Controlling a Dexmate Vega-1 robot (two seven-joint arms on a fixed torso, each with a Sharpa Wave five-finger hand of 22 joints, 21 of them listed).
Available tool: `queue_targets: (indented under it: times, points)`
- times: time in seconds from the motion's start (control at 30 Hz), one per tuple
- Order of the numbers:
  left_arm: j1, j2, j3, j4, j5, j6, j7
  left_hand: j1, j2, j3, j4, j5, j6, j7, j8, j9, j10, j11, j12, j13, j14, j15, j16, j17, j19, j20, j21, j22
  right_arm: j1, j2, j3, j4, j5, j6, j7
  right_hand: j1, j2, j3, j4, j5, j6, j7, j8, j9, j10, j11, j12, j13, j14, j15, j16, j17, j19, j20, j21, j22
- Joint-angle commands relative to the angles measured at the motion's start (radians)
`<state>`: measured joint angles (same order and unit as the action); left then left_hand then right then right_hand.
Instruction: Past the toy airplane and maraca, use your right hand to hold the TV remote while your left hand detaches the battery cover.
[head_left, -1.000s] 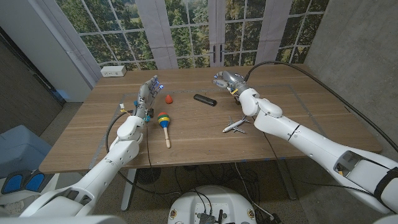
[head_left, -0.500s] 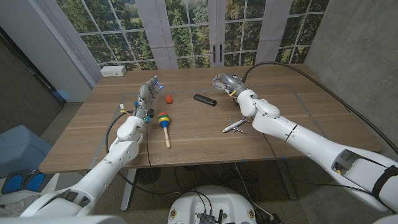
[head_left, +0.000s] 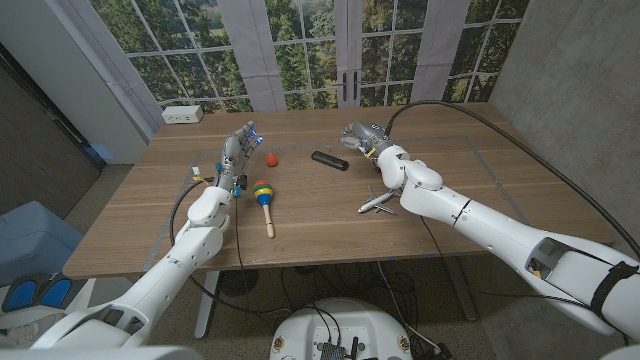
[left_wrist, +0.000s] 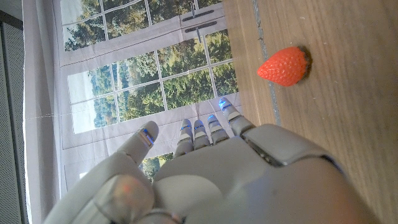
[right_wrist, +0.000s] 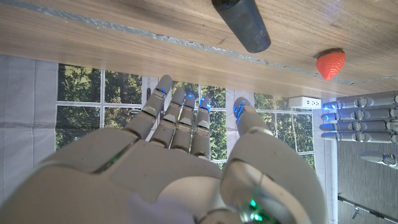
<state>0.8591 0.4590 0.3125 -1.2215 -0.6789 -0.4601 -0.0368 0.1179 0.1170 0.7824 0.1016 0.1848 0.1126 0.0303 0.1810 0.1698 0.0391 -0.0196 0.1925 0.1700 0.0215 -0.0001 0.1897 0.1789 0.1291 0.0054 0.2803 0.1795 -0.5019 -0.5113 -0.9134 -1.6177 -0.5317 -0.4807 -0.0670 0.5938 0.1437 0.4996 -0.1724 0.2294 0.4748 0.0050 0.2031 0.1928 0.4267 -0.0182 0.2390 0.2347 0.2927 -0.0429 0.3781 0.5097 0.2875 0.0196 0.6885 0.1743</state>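
- Head view: the TV remote lies flat on the wooden table, on the far side, beyond the toy airplane and the maraca.
- The right hand is just beside the remote's right end, near but apart from it. Its fingers are spread and hold nothing; the right wrist view shows the fingertips apart, with the dark end of the remote close ahead of them.
- The left hand stands upright near a toy strawberry, well to the left of the remote. Its fingers are straight, a little apart, and empty.
- My judgement of the step: the right hand is at the reach, and the grasp is not yet made.
- The remote looks like a slim, stiff bar of dark plastic, probably light and a bit slippery, so it may slide on the wood when it is pushed.
- I would take hold across the 2 long edges near 1 end, and leave the back free for the left hand.
- I cannot tell which face is up, so the position of the battery cover is not known to me.
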Motion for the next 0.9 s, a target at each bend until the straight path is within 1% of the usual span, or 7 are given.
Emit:
queue_targets:
  times: [0.03, 0.37, 0.6, 0.9]
  points:
    - [-0.009, -0.004, 0.002, 0.012, -0.001, 0.000, -0.005, 0.014, 0.078, -0.003, -0.002, -0.002, 0.000, 0.002, 0.001, 0.005, -0.004, 0.000, -0.002, 0.004, 0.001, 0.002, 0.003, 0.003, 0.004, 0.005, -0.002, 0.001, 0.030, 0.026, -0.035, 0.048, -0.010, -0.028, 0.026, 0.005, 0.007, 0.002, -0.002, 0.005, -0.006, -0.003, -0.002, 0.006, -0.004, -0.002, -0.005, 0.005, -0.003, -0.036, 0.004, -0.001, 0.012, 0.003, 0.001, 0.004]
    - [-0.012, -0.005, 0.000, 0.021, -0.004, 0.001, -0.006, 0.016, 0.078, -0.004, -0.003, -0.002, 0.000, 0.002, 0.001, 0.005, -0.003, 0.003, -0.002, 0.004, 0.001, 0.001, 0.003, 0.003, 0.005, 0.006, -0.004, 0.001, 0.058, 0.045, -0.059, 0.092, -0.005, -0.027, 0.041, 0.009, 0.005, -0.002, 0.000, 0.005, -0.008, -0.003, -0.002, 0.006, -0.004, -0.001, -0.005, 0.005, -0.003, -0.038, 0.005, -0.002, 0.010, 0.002, -0.001, 0.004]
    - [-0.021, -0.010, 0.001, 0.036, -0.008, -0.001, -0.016, 0.017, 0.079, -0.004, -0.003, -0.002, 0.000, 0.002, 0.000, 0.005, -0.003, 0.000, -0.002, 0.004, 0.001, 0.002, 0.002, 0.003, 0.006, 0.006, -0.006, 0.001, 0.070, 0.053, -0.071, 0.113, -0.002, -0.026, 0.046, 0.012, 0.005, -0.005, 0.002, 0.004, -0.008, -0.003, -0.002, 0.006, -0.004, -0.001, -0.006, 0.005, -0.006, -0.036, 0.005, -0.002, 0.010, 0.003, -0.002, 0.004]
    - [-0.026, -0.008, 0.001, 0.043, -0.007, 0.001, -0.018, 0.018, 0.079, -0.005, -0.003, -0.002, 0.000, 0.002, 0.000, 0.005, -0.003, 0.001, -0.003, 0.004, 0.001, 0.002, 0.002, 0.003, 0.006, 0.006, -0.008, 0.001, 0.087, 0.066, -0.093, 0.142, -0.009, -0.032, 0.050, 0.004, -0.003, -0.017, 0.008, 0.000, -0.006, -0.004, 0.000, 0.006, -0.007, -0.001, -0.008, 0.005, -0.012, -0.036, 0.002, -0.004, 0.012, 0.009, -0.003, 0.004]
